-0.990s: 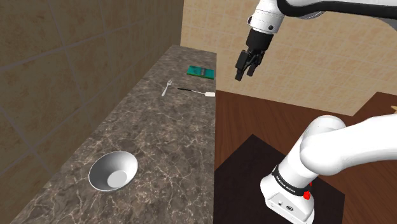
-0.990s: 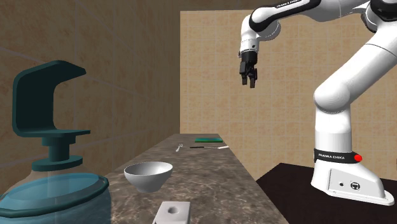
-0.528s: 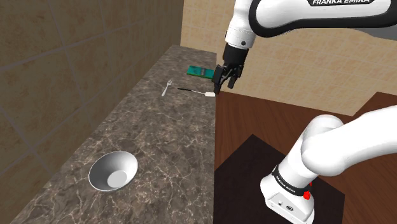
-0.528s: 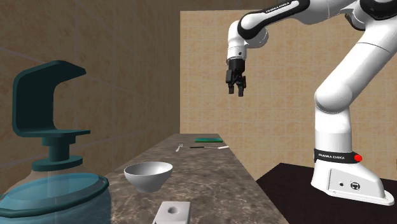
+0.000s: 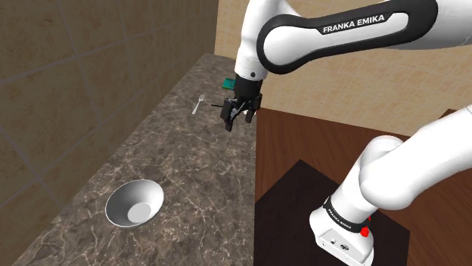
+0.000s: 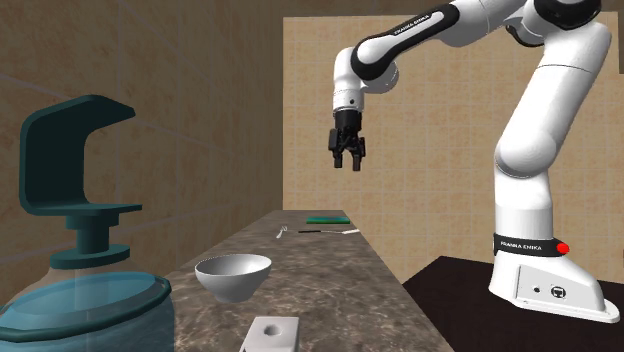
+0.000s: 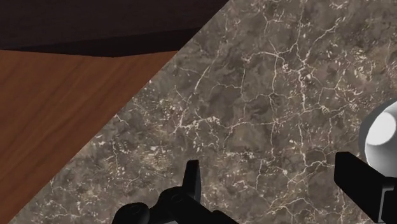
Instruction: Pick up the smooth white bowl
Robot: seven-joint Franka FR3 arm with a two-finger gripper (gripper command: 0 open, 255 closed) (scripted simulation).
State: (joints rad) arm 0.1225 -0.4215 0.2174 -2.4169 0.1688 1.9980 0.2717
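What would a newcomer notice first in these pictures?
The big white robot arm arching over the brown marbled counter, its black two-finger tool hanging open above the counter's far part. Next, the smooth white round bowl sitting on the counter near the shoulder view's lower left.

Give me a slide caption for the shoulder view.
Open black gripper hangs above the marbled counter, well away from the white bowl at the counter's near end.
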